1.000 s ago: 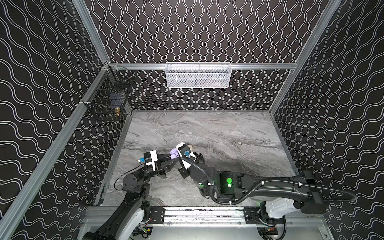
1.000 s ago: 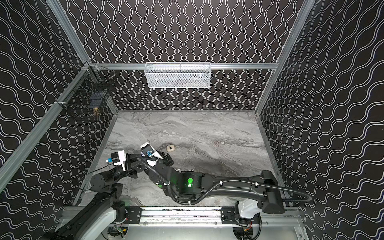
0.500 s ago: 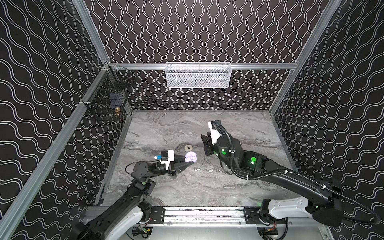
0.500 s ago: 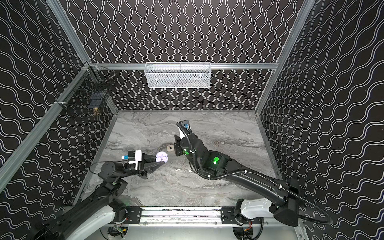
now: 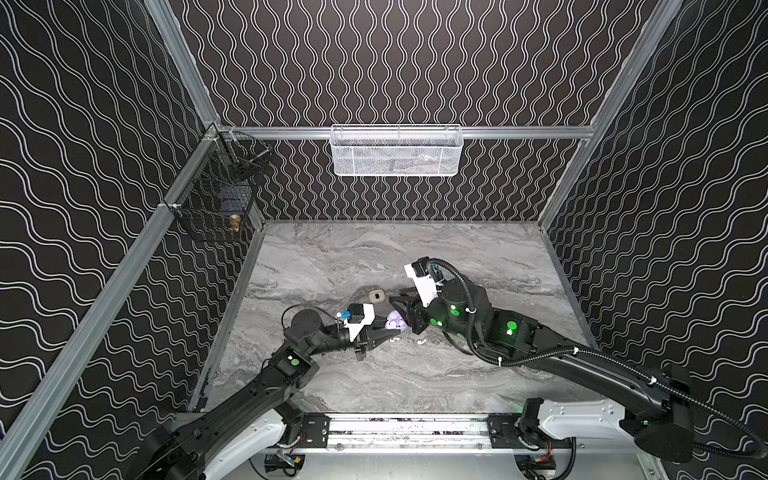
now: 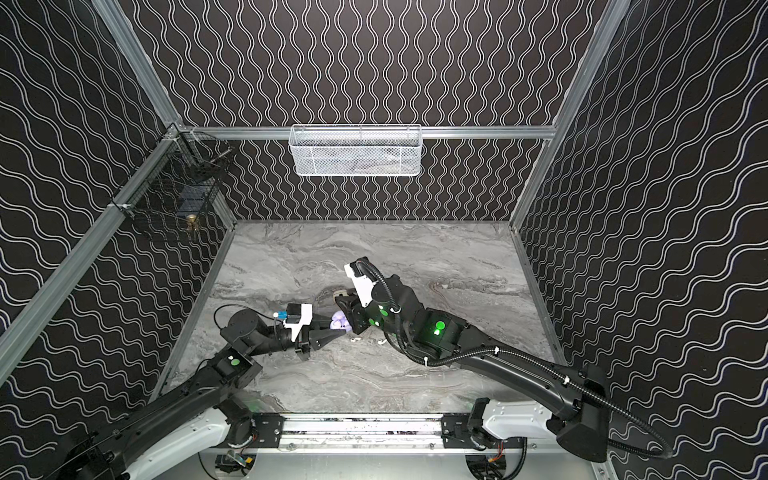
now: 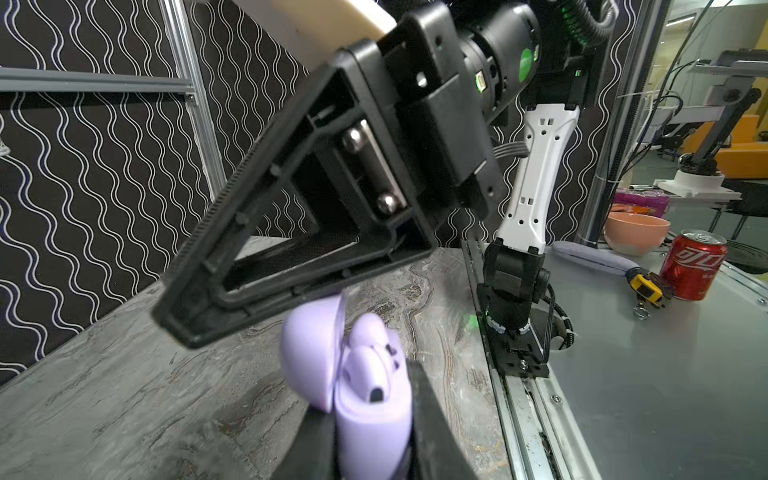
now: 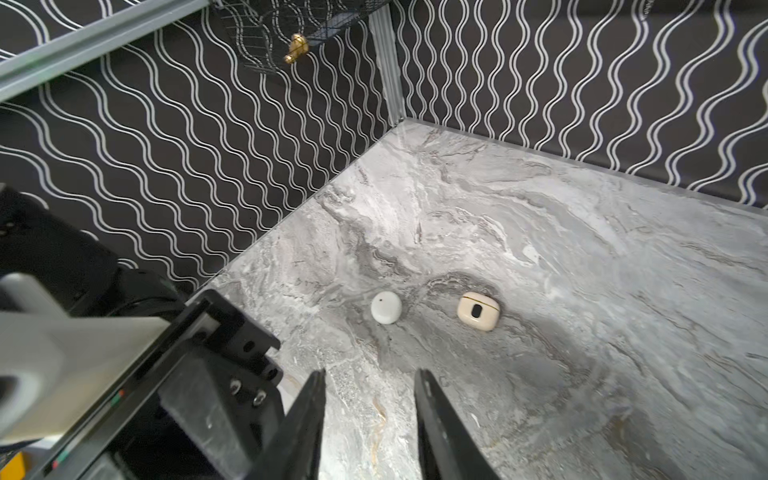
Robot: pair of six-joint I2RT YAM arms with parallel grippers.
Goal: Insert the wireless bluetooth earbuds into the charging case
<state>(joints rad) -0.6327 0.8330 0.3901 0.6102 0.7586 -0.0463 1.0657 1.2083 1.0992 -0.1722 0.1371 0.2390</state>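
Case: we saw the lavender charging case point(image 7: 370, 419) with its lid open, clamped in the left end effector point(image 5: 385, 331); we could not tell whether it touched the worktop point(image 5: 374, 382).
Seated pair: two lavender earbuds point(image 7: 365, 349) sat in the case's wells.
Loose pair: two white earbuds point(image 5: 394, 339) point(image 5: 421, 341) lay on the worktop just beside the case, on its front-rail side and apart from each other.
Right end effector: the right end effector point(image 8: 370, 374) had its jaws apart with nothing between them, and it hung just beside the case's lid.
Other cases: a beige case point(image 8: 478, 311) and a white round case point(image 8: 386, 307) lay on the worktop near the lavender case, on its back-wall side; the beige one looked shut.
Progress: we judged the lavender pair done, with only the lid left to shut. The white earbuds were not yet housed, and one of the other cases would probably have to be opened for them.
Room: both arms crowded the case from opposite sides. Bare worktop spread beyond the case toward the back and right walls.
Edges: the front rail point(image 5: 407, 428) stood well apart from the case. We judged the loose earbuds beside the case easy to sweep away.
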